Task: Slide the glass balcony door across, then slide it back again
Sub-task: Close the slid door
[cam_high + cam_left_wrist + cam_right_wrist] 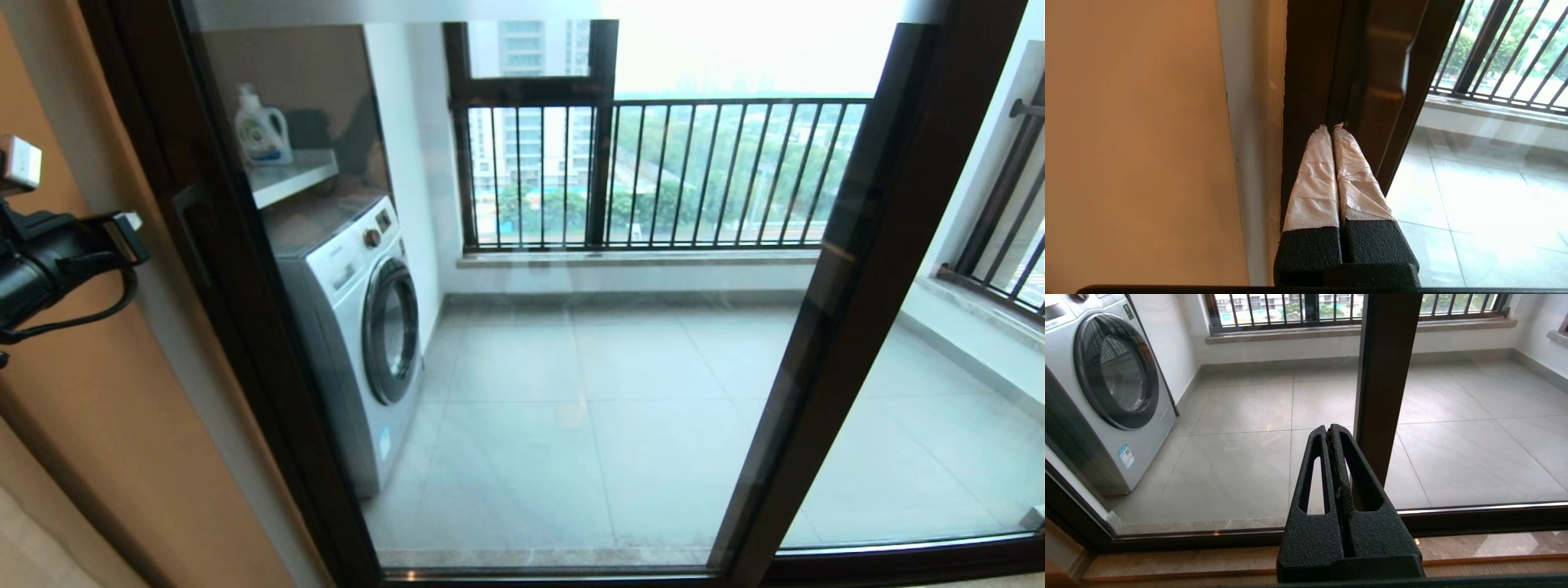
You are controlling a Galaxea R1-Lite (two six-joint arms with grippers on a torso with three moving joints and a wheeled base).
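Note:
The glass balcony door (588, 367) fills the head view, its left upright against the wall-side jamb. A short dark bar handle (189, 237) sits on that upright. My left arm (49, 261) reaches in from the far left at handle height. In the left wrist view the left gripper (1332, 127) is shut, with nothing between its white-taped fingers (1314, 183). Its tips point at the seam between the jamb and the door's upright (1372, 81), below the handle (1400, 61); contact cannot be told. The right gripper (1329, 430) is shut and empty, held low before the glass beside the other upright (1386, 375).
Behind the glass stand a washing machine (359, 327), a detergent bottle (261, 131) on a shelf, and a window with black railing bars (653, 171). A matching handle-less panel (939, 425) lies to the right. A beige wall (106, 425) closes the left; the floor track (1167, 539) runs below.

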